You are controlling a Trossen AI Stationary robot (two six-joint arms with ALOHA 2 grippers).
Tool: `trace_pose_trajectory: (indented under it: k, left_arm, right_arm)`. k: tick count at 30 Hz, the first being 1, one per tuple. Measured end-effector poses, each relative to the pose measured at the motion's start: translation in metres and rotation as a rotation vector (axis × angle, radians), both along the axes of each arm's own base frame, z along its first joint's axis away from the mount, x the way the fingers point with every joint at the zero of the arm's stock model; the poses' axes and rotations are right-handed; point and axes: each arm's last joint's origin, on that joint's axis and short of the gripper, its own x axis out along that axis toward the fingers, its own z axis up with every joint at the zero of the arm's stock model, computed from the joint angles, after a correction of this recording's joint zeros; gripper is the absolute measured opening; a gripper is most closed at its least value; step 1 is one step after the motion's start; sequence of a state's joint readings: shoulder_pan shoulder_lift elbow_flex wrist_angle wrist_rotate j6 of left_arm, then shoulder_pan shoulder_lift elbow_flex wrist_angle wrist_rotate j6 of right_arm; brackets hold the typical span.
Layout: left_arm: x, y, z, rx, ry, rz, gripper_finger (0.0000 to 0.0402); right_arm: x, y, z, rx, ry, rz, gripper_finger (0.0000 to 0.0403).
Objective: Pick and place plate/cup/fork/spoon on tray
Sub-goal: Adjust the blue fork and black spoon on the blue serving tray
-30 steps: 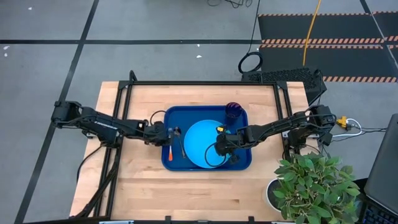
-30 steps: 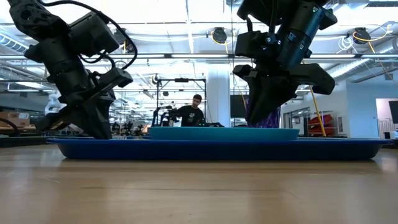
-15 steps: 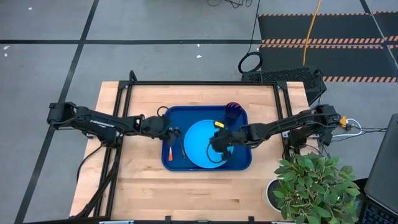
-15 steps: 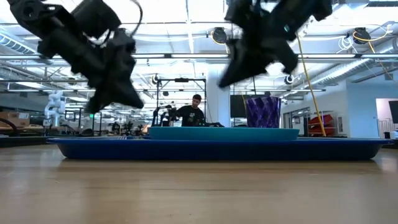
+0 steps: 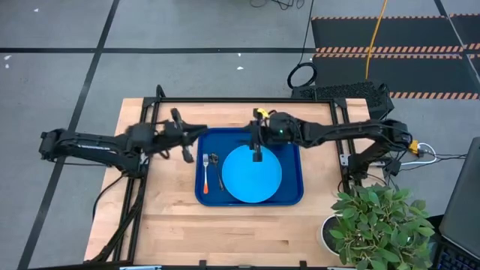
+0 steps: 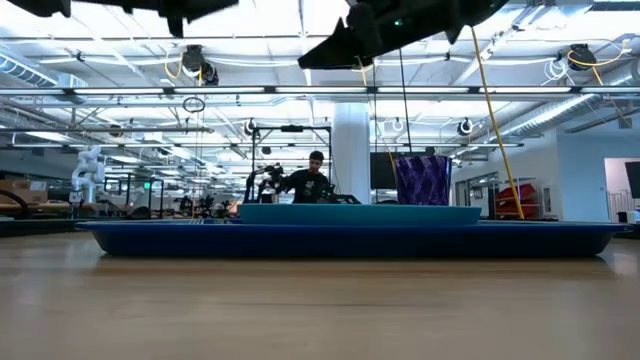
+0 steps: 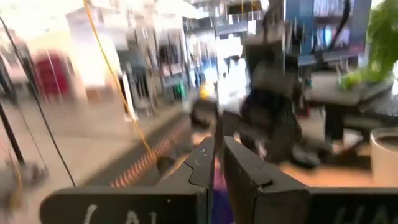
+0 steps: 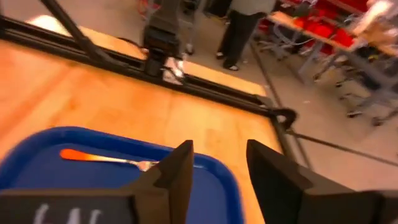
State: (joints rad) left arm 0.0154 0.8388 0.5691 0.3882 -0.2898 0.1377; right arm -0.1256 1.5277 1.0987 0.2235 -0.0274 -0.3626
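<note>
high view: tray mid desk, plate on it, fork and spoon at plate's 9 o'clock. right end effector over plate's 12 o'clock edge, left end effector beside tray's 9 o'clock rim.
low view: cup standing in tray.
left wrist: fingers nearly together, empty.
right wrist: fingers apart, empty.

My work surface is a light wooden table edged by a black metal frame. The dark-blue tray lies flat on it near the middle, its long sides running along the table's length.
</note>
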Motion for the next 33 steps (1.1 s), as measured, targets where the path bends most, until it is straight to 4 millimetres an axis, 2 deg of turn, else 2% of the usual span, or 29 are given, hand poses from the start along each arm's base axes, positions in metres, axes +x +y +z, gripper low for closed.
trace_pose_trajectory:
  k: [3, 5, 13, 19, 25, 33]
  left_arm:
    - [-0.009, 0.0, 0.008, 0.062, -0.036, 0.012, 0.0037]
    - [-0.011, -0.001, 0.01, 0.085, -0.042, 0.012, 0.0037]
    - [-0.012, -0.005, 0.011, 0.23, -0.008, -0.008, 0.0037]
    - [-0.016, -0.006, 0.015, 0.269, -0.026, -0.009, 0.0037]
    - [-0.032, -0.009, 0.024, 0.353, -0.069, -0.008, 0.0037]
    - [-0.055, -0.008, 0.037, 0.455, -0.139, 0.041, 0.0037]
  right_arm:
    - [0.013, -0.004, 0.001, 0.036, -0.006, 0.042, 0.0155]
    - [0.023, -0.004, -0.006, 0.062, 0.012, 0.062, 0.0156]
    - [0.081, -0.012, -0.056, 0.132, 0.179, 0.086, 0.0157]
    - [0.117, -0.016, -0.061, 0.153, 0.339, 0.082, 0.0157]
    - [0.119, -0.019, -0.06, 0.169, 0.471, 0.076, 0.0157]
    - [0.118, -0.035, -0.049, 0.155, 0.476, 0.056, 0.0157]
